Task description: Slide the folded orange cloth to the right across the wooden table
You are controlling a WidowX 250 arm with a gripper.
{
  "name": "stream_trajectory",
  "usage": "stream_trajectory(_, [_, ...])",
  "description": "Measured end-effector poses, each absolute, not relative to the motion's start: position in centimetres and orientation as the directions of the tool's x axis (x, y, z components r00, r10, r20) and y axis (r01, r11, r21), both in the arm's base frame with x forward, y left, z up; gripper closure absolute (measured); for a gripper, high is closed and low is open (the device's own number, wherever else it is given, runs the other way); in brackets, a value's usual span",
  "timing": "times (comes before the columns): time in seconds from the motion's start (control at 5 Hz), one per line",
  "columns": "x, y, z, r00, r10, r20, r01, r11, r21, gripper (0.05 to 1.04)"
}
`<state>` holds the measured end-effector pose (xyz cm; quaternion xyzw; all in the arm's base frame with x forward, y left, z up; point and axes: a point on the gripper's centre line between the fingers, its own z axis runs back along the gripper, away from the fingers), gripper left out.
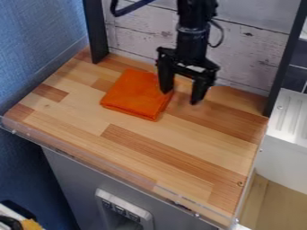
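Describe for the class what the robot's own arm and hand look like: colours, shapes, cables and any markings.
The arm is black, with chunky, angular joints and a greyish ring partway down. The hand is black too, a wide, blocky frame with two thick fingers. A thin dark cable loops beside the arm; a thicker, dark blue one curves near the top. No markings can be made out.
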<state>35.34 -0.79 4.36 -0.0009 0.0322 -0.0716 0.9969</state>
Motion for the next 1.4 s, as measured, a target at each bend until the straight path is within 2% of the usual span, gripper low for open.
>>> stream_trajectory(0.4, [35.6, 2.2, 4.0, 0.969, -0.248, 0.019, 0.248, 0.969, -0.003, 0.085])
stream_trajectory(1.0, [35.6, 4.6, 4.2, 0.939, -0.342, 0.033, 0.342, 0.940, 0.000, 0.083])
stream_trajectory(1.2, [35.9, 5.9, 4.6, 0.935, -0.352, 0.044, 0.352, 0.936, 0.003, 0.112])
stream_trajectory(1.4, [36.3, 6.6, 4.9, 0.932, -0.359, 0.051, 0.359, 0.933, 0.005, 0.368])
